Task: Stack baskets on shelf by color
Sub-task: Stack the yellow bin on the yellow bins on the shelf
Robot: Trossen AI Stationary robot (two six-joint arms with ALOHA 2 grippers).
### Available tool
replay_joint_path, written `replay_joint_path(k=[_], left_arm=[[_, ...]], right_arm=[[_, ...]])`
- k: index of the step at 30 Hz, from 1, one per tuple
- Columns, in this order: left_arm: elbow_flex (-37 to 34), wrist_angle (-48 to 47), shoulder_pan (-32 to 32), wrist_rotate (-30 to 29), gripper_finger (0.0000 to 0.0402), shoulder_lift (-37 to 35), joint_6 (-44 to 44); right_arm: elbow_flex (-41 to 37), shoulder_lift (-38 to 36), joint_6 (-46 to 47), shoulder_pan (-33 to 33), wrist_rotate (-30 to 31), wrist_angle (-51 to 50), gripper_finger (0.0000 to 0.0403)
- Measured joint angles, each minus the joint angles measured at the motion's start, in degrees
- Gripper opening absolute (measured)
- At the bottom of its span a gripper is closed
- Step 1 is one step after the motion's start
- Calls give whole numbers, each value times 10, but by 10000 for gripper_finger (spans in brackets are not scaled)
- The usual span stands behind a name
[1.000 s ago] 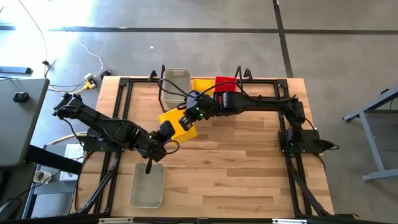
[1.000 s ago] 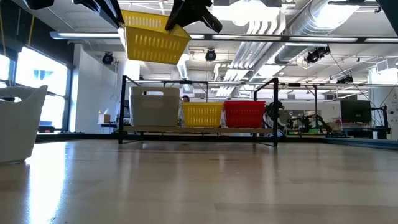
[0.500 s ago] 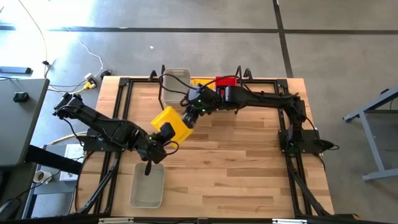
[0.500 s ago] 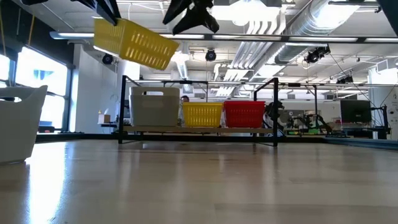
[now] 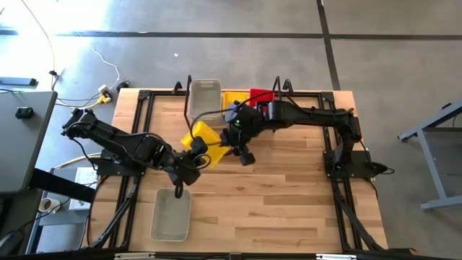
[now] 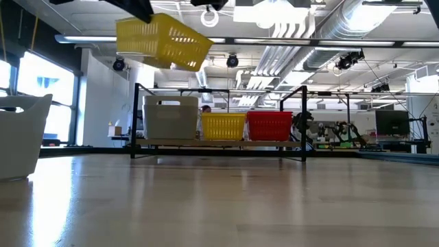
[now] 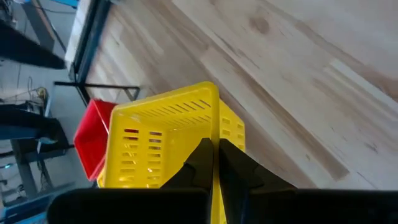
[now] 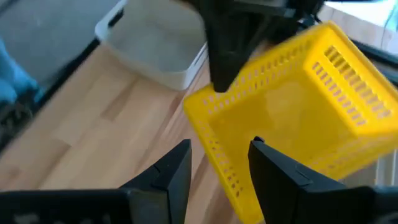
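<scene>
Handover looks unfinished: right gripper (image 5: 244, 157), fingers now spread and empty, is poised at the yellow plastic mesh basket (image 5: 204, 137), which left gripper (image 5: 193, 154) alone clamps by its rim, tilted in mid-air, short of the black rod shelf (image 6: 219, 140).

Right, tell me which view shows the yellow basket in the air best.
The right wrist view: the yellow basket fills the right half of the picture, tilted, with the left gripper clamped on its rim. The low view shows it tilted, above the table. The left wrist view sees one end. From above, the arms hide part of it.
</scene>
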Motion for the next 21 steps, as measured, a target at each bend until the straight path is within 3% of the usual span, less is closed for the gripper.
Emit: replay_joint_path(k=[5,15,21], left_arm=[[0,33,21,22,0,-1,15],[0,91,58,29,0,-1,44],[0,133,65,51,0,-1,43]], right_arm=[[0,0,-62,10,11,-9,142],[0,0,-101,13,1,-66,142],[0,0,-130,13,59,-81,142]])
